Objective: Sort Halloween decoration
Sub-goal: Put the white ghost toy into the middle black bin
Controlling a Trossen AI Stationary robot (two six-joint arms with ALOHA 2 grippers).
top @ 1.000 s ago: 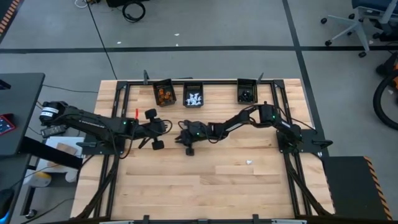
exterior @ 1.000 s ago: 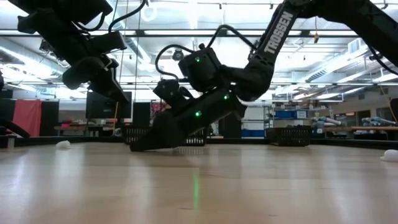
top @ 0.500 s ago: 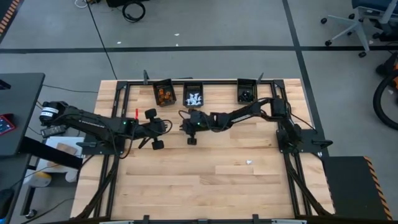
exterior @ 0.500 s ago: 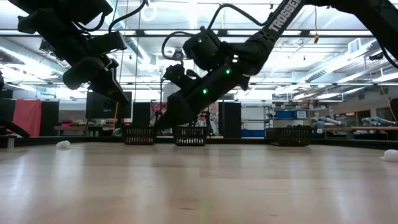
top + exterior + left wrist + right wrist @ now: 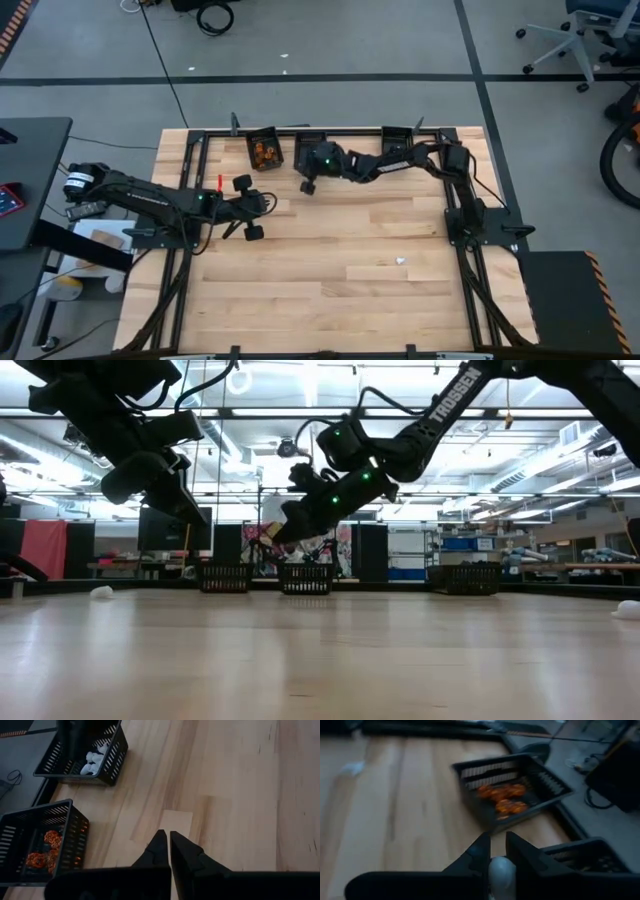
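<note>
Wooden table point(image 5: 330, 290) carried three black bins at far edge. Right gripper point(image 5: 496, 851) hung above middle bin point(image 5: 305, 577), fingers nearly closed on white trinket point(image 5: 501, 872). Left gripper point(image 5: 166, 845) waited near table's left side, fully closed, empty. Orange trinkets point(image 5: 501, 797) lay in left bin point(image 5: 37, 845), white ones point(image 5: 94, 762) in middle bin; two white pieces point(image 5: 401, 261) remained on boards. Trinket seemed light, small, probably smooth: you needed pinch across its middle, gentle. Middle bin was covered by arm in high view. Contents of right bin point(image 5: 397, 147) were too dark to tell.

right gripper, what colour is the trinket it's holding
White. The right gripper pinches a white trinket between its fingers, clearest in the right wrist view.
</note>
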